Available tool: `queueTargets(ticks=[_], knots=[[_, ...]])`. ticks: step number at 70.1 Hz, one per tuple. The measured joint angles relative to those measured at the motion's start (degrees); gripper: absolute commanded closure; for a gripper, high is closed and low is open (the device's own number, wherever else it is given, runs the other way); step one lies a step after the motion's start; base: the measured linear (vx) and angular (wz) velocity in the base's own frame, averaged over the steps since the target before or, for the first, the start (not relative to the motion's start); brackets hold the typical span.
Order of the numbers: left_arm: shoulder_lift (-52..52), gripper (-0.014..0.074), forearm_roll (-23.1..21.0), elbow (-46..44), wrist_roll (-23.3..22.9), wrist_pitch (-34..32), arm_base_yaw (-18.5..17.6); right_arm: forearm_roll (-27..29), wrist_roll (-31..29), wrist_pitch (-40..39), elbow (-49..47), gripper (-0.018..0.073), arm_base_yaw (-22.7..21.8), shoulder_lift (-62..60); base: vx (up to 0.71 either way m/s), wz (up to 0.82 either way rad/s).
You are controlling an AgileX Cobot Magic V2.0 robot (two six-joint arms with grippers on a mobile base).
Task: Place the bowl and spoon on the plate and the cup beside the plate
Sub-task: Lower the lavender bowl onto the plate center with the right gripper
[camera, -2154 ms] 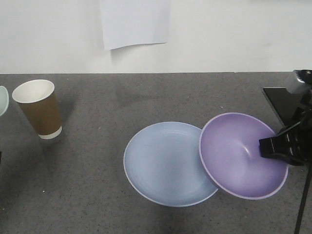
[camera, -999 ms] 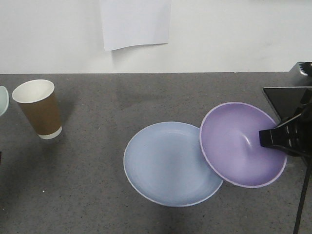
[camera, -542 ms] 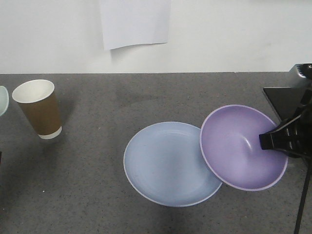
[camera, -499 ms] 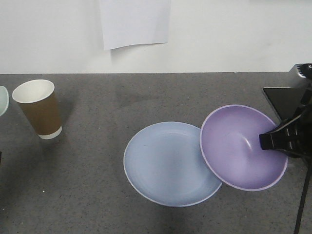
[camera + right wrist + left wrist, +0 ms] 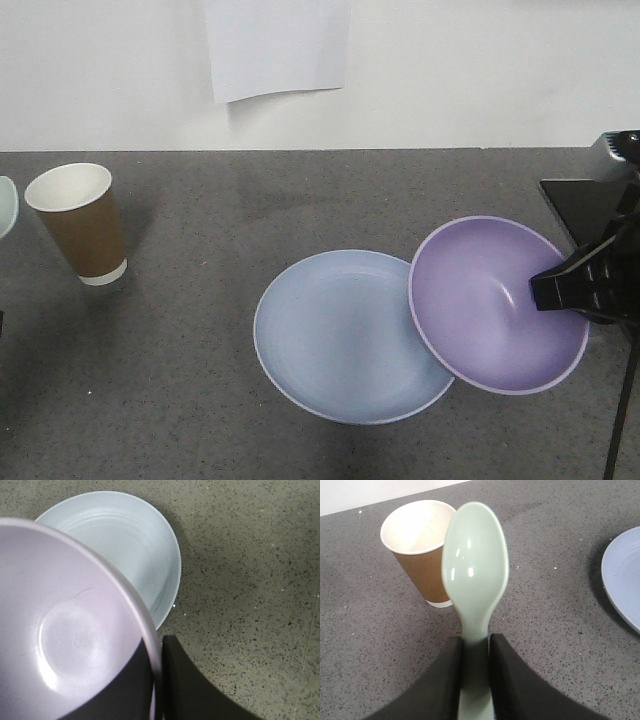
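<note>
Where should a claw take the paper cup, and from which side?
Grip the cup across its brown wall under the rim, level from the near side. It stands upright, nothing touching it, and widens upward, so it likely won't slip through the claw.

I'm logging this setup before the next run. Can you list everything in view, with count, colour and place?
bowl: 1, lavender purple, held tilted, overlapping the plate's right edge
plate: 1, pale blue, flat on the table, centre
cup: 1, brown paper, white inside, upright, table's left side
spoon: 1, pale mint green, held by its handle near the cup
paper sheet: 1, white, on the wall
table: 1, speckled dark grey
black panel: 1, far right, unclear what it is
left gripper: 1, black, shut on the spoon
right gripper: 1, black, shut on the bowl's rim
</note>
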Motion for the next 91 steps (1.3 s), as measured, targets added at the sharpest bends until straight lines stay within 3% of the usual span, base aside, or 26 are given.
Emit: queueTargets(ticks=[24,45,56,71,91], knots=[[0.00,0.0471,0.00,0.00,0.00,0.00,0.00,7.07,-6.20,-0.04,-0.62,0.0561,0.00,3.84,0.00,0.00],[0.00,0.0471,0.00,0.00,0.00,0.00,0.00,8.85,-6.69,5.58,-9.70,0.0560,0.29,14.29,0.00,0.00],[0.00,0.0471,0.00,0.00,0.00,0.00,0.00,7.29,-6.63,5.18,-11.73,0.0560,3.87,19.96,0.00,0.00],[0.00,0.0471,0.00,0.00,0.00,0.00,0.00,2.40,-2.13,3.76,-15.81,0.0560,8.87,27.83,0.00,0.00],[0.00,0.0471,0.00,0.00,0.00,0.00,0.00,-2.37,3.90,3.81,-21.96,0.0556,11.34,36.22,0.00,0.00]])
